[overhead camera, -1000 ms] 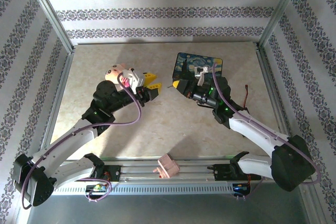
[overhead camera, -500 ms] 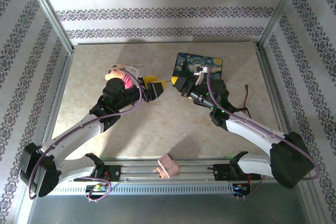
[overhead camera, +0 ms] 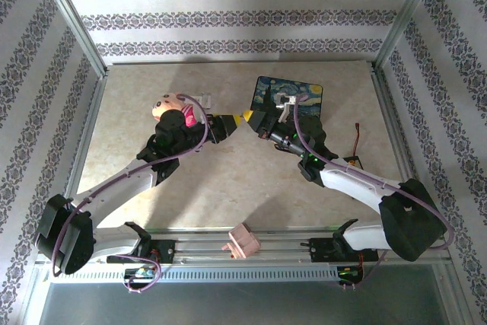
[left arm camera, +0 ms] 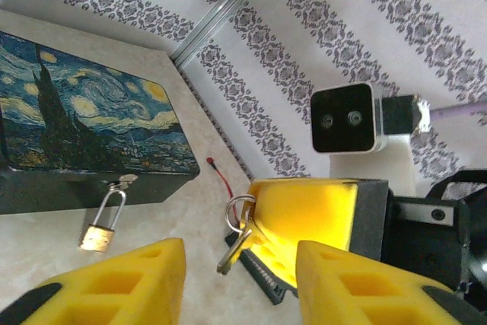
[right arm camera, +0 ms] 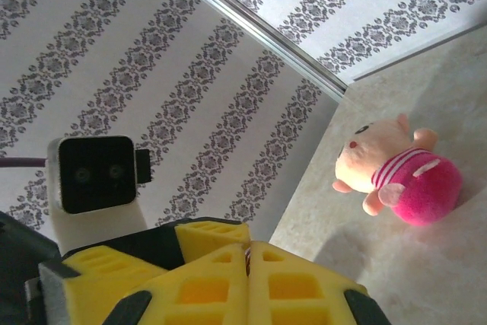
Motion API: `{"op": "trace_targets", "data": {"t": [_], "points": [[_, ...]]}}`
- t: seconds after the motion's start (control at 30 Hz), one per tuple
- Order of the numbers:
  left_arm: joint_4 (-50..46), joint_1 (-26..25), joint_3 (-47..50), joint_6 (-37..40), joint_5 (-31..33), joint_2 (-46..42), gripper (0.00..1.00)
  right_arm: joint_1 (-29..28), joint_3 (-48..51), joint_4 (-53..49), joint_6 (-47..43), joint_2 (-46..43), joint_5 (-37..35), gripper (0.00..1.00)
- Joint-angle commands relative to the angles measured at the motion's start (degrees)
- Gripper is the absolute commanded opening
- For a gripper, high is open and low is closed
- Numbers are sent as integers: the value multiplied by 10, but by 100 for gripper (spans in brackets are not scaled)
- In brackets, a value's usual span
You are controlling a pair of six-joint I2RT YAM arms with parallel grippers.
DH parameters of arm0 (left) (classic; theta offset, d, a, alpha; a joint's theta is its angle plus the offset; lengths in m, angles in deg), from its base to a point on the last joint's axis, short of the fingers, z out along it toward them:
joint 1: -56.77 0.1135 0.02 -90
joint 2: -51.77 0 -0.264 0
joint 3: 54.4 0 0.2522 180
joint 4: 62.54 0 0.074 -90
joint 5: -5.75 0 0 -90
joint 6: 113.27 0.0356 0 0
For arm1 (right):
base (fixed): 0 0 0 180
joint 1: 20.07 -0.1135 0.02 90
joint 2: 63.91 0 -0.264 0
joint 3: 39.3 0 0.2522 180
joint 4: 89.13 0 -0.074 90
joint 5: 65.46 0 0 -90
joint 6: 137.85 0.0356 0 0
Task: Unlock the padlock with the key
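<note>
The right gripper (right arm camera: 247, 260) is pinching the key (left arm camera: 232, 251) while the left gripper (left arm camera: 237, 283) is facing it partly open (the padlock (left arm camera: 99, 230) is hanging closed on the box (left arm camera: 76, 135), not yet unlocked).

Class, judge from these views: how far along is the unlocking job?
Done: the right hand grips the key. In hand: the open left hand faces it closely, perhaps for a handover. Left: the padlock hangs at the latch of the painted box, shackle closed, key not yet inserted.
</note>
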Motion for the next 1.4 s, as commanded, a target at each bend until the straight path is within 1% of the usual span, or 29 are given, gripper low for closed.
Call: {"op": "trace_targets", "data": {"t": [0.0, 0.27, 0.37, 0.47, 0.53, 0.63, 0.8, 0.83, 0.87, 0.9, 0.97, 1.07, 1.13, 1.2, 1.27, 1.37], "points": [[59, 10, -1, -33, -23, 8, 37, -7, -11, 36, 6, 3, 14, 0], [94, 21, 5, -64, -36, 31, 34, -9, -13, 44, 16, 5, 21, 0], [109, 22, 5, -73, -45, 42, 28, -8, -14, 47, 18, 6, 24, 0], [121, 24, 6, -82, -53, 50, 17, -9, -14, 48, 19, 7, 24, 0], [123, 23, 6, -82, -54, 52, 12, -9, -13, 49, 20, 7, 25, 0], [121, 25, 7, -79, -54, 50, 0, -10, -10, 50, 21, 7, 25, 0], [99, 25, 4, -61, -49, 42, 0, -8, -6, 49, 18, 4, 25, 0], [82, 25, 1, -48, -48, 38, 0, -8, -5, 47, 14, 3, 25, 0], [57, 26, -4, -29, -47, 31, 0, -6, -3, 42, 9, 0, 24, 8], [27, 27, -12, -8, -45, 24, 0, -3, -1, 34, 1, -4, 24, 19], [-63, 27, -33, 54, -31, 2, 0, 2, 8, 3, -31, -22, 19, 32], [-204, 27, -74, 160, -14, -30, 0, 7, 31, -35, -85, -64, -8, 42], [-281, 27, -104, 220, -12, -42, 0, 9, 47, -63, -117, -94, -16, 46], [-341, 27, -129, 272, -29, -49, 0, 11, 53, -91, -154, -124, -10, 46], [-390, 27, -152, 323, -70, -50, 0, 10, 52, -133, -199, -157, 4, 46], [-433, 26, -177, 369, -132, -45, 0, 9, 57, -154, -235, -197, 30, 47]]}}
